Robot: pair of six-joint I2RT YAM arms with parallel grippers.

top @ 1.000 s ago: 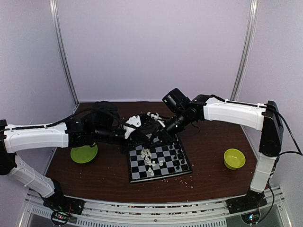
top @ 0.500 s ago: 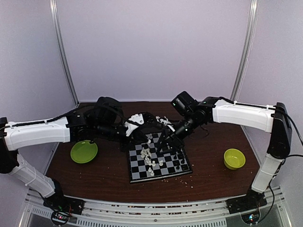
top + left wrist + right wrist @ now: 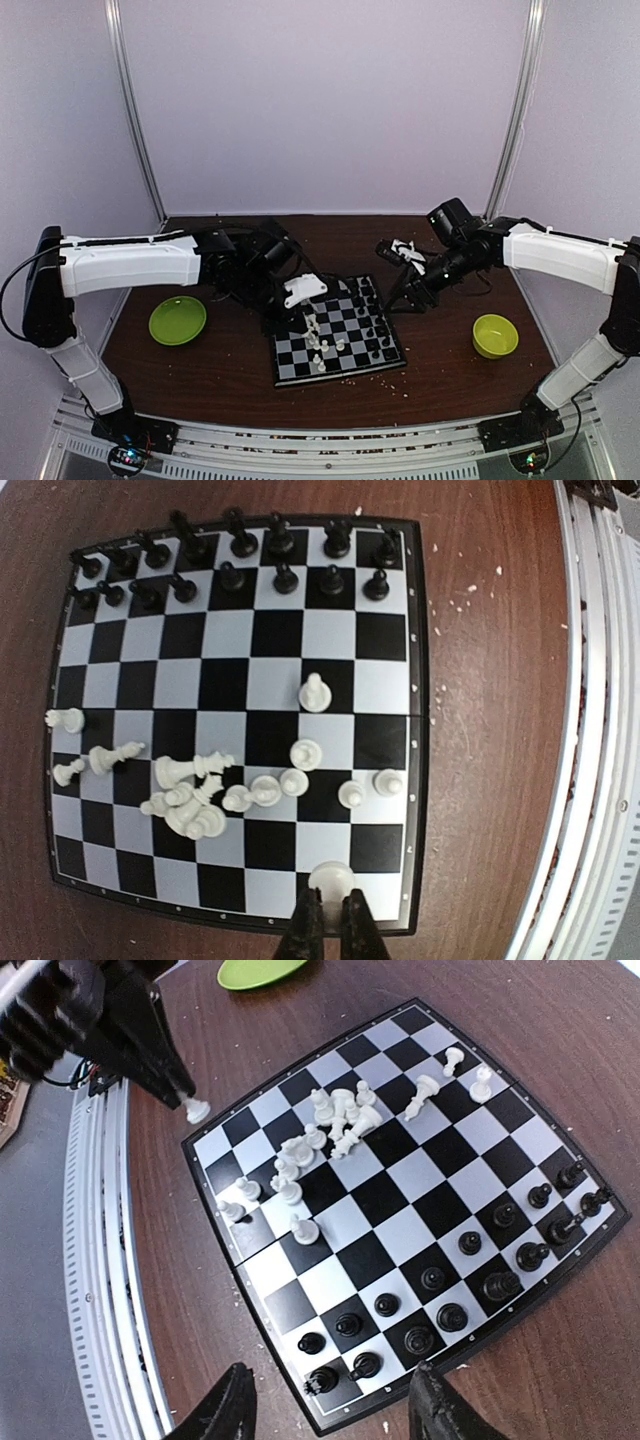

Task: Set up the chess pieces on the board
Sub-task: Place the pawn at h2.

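Pinching a white pawn [image 3: 330,878] between its fingers, the left claw [image 3: 330,905] hangs at one edge of the board [image 3: 275,632]. The right claw [image 3: 335,1415] is spread wide and holds nothing, by the opposite edge, where the black pieces [image 3: 230,575] stand in 2 rows. The other white pieces [image 3: 195,795] lie scattered on the board, several of them toppled.

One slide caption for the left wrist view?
Left gripper holds a white piece at the board's edge; other white pieces lie scattered.

L gripper [image 3: 330,900] pinched shut, pointing down; R gripper [image 3: 330,1392] spread wide, angled down.
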